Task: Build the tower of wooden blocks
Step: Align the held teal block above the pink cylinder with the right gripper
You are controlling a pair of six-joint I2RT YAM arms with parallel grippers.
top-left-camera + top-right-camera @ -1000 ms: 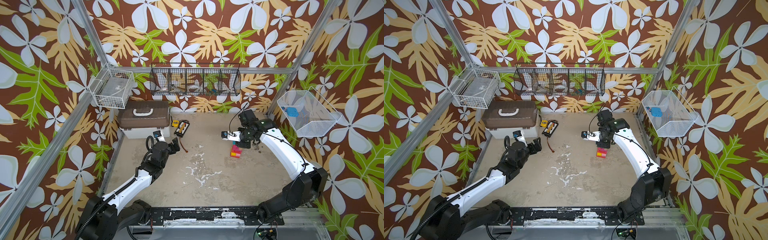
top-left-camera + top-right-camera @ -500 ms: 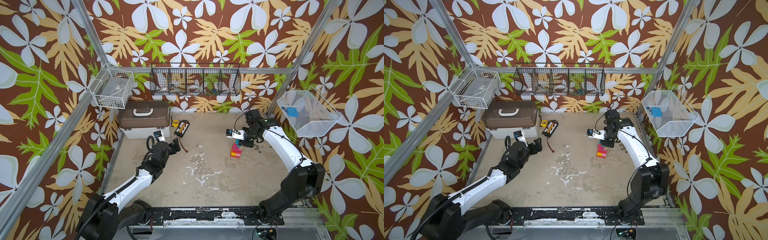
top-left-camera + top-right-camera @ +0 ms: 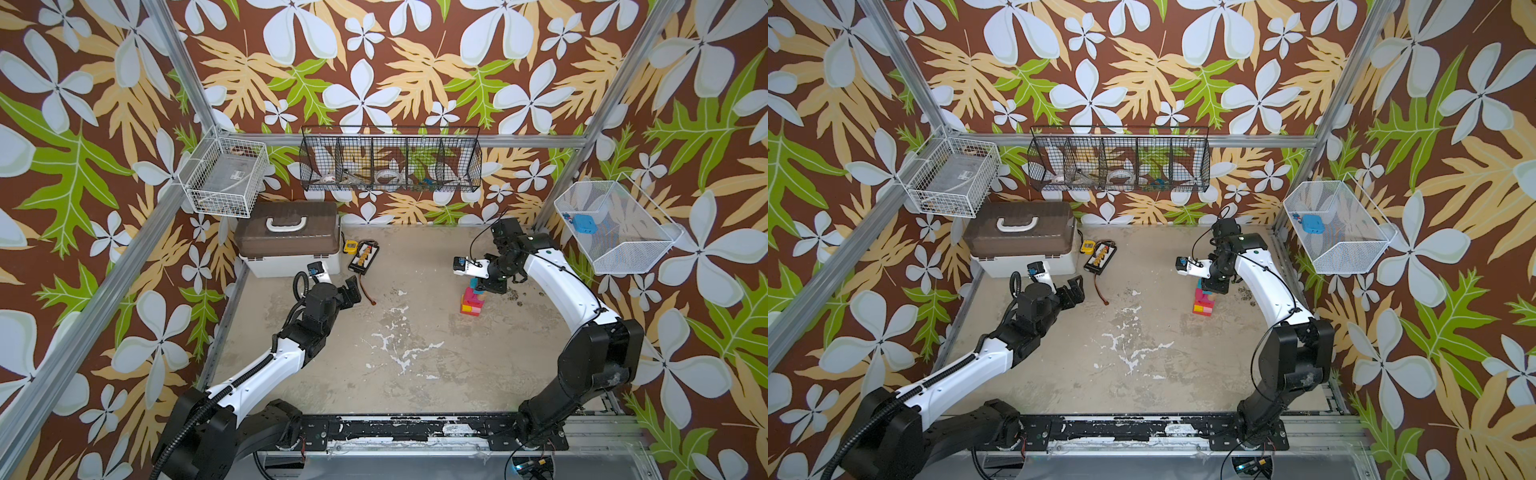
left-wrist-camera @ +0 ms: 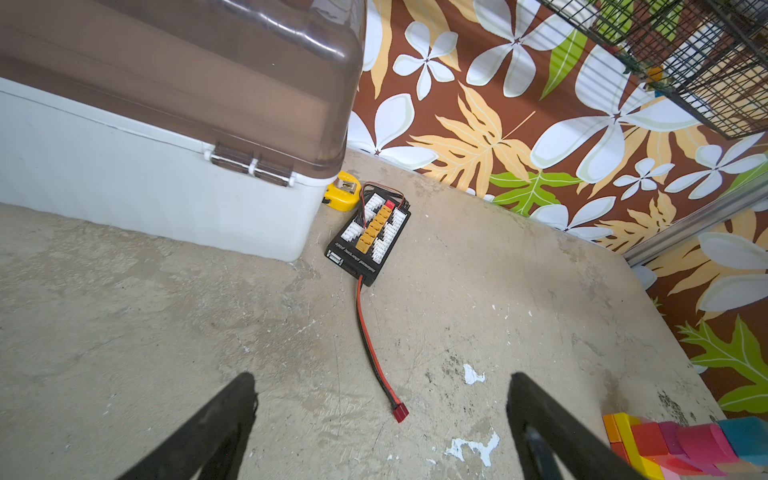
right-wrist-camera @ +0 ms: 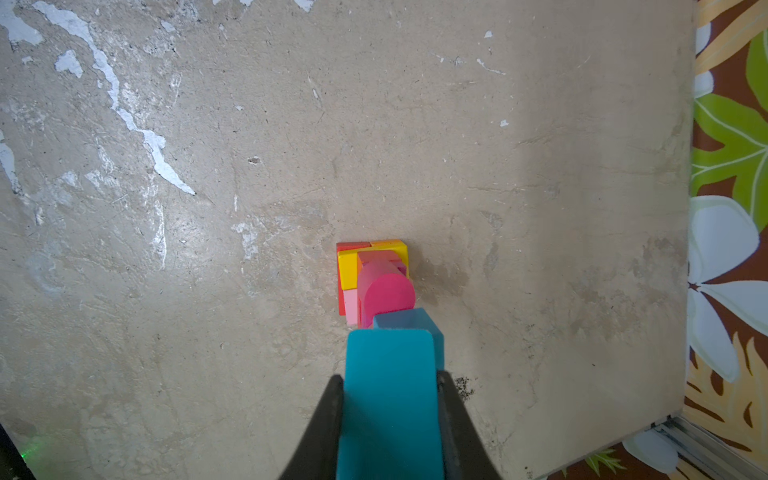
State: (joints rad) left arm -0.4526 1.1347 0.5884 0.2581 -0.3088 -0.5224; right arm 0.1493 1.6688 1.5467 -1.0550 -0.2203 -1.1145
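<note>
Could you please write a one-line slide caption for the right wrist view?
Right gripper holds a teal block over the multicoloured tower.

We see a white storage box with a smoky brown lid and white handle at the back left of the worn beige table. Just beside its right end sits a yellow tape measure, then a black connector board trailing a red-black lead. On the walls: white wire basket left, black divided wire rack back, white mesh basket right holding a small blue case.
</note>
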